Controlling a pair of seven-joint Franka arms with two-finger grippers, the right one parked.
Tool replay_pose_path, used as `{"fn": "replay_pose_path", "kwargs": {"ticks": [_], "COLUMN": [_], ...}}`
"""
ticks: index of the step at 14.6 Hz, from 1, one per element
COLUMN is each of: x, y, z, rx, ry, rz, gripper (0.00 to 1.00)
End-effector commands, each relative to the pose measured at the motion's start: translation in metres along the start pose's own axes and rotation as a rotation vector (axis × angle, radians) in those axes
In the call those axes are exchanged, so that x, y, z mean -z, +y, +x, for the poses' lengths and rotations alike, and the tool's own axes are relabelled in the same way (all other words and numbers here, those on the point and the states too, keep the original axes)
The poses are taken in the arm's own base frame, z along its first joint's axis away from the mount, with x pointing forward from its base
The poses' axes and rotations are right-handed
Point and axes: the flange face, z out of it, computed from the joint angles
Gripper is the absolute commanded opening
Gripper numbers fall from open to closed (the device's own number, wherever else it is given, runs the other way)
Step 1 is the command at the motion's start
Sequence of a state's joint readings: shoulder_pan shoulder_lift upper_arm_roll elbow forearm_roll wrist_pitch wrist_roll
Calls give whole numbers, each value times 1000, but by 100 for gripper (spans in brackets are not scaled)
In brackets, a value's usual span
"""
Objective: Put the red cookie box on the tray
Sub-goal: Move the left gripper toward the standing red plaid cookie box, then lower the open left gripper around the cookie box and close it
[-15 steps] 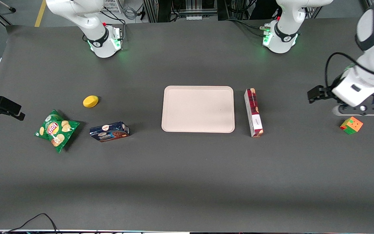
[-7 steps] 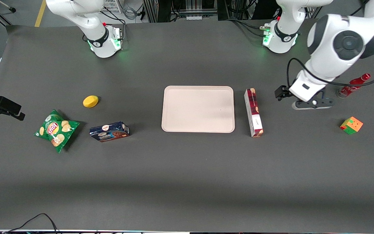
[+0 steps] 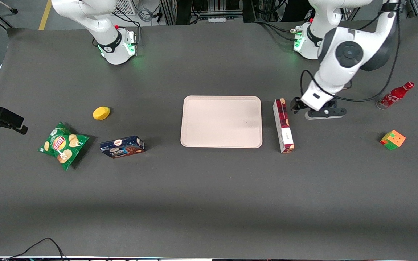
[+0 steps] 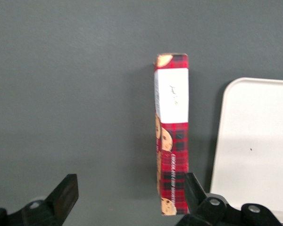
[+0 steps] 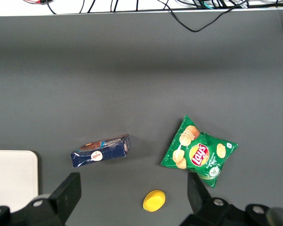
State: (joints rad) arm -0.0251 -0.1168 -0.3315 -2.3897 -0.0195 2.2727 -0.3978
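The red cookie box (image 3: 283, 125) lies flat on the table beside the tray (image 3: 221, 121), on the tray's short side toward the working arm's end, a narrow gap between them. My left gripper (image 3: 324, 113) hovers above the table just beside the box, toward the working arm's end, level with the box's end that is farther from the front camera. In the left wrist view the red cookie box (image 4: 172, 132) lies lengthwise next to the tray (image 4: 254, 150). The gripper (image 4: 129, 200) is open with nothing between its fingers, and one finger (image 4: 193, 188) overlaps the box's edge.
A red soda bottle (image 3: 394, 95) and a coloured cube (image 3: 392, 140) stand toward the working arm's end. Toward the parked arm's end lie a dark blue cookie box (image 3: 122, 146), a green chips bag (image 3: 62, 145) and a yellow round object (image 3: 101, 113).
The left arm has swept in from the working arm's end of the table to just beside the red cookie box, uncovering the soda bottle. The box and tray have not moved.
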Motion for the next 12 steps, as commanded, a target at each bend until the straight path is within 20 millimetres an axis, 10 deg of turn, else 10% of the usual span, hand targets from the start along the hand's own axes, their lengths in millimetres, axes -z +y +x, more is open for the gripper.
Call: {"fn": "replay_pose_path", "kwargs": {"ticks": [1, 12], "x": [-18, -89], "y": [11, 41], "z": [-11, -16], "rx": [4, 25], "ry": [3, 37], "rz": [-9, -78], "gripper": [100, 100]}}
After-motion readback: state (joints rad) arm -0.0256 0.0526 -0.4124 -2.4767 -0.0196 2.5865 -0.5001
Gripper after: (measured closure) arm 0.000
